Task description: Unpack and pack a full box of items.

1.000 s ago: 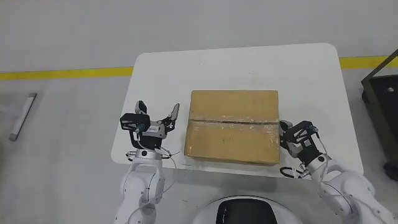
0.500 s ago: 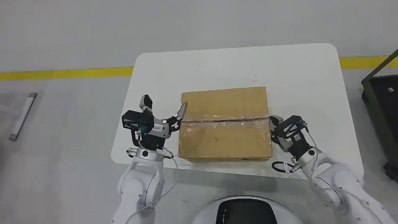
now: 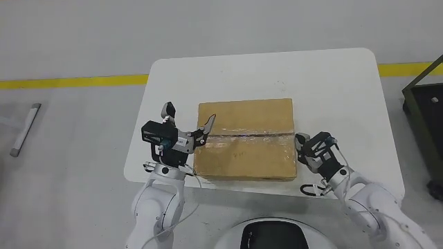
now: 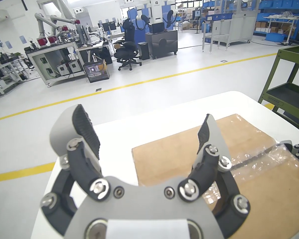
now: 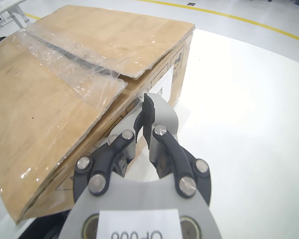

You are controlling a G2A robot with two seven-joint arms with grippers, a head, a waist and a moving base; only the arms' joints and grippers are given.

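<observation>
cardboard box (image 3: 244,139) on white table (image 3: 332,83), clear tape along top seam, between both grippers | left gripper (image 4: 142,115) jaws spread wide, box end just under one finger | right gripper (image 5: 145,105) jaws pressed together, tips touching other box end

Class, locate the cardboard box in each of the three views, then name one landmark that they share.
Top view: cardboard box on the table, between left gripper and right gripper.
Left wrist view: box beyond the left gripper.
Right wrist view: box beside the right gripper.
Shared landmark: the clear tape along its flap seam.
</observation>
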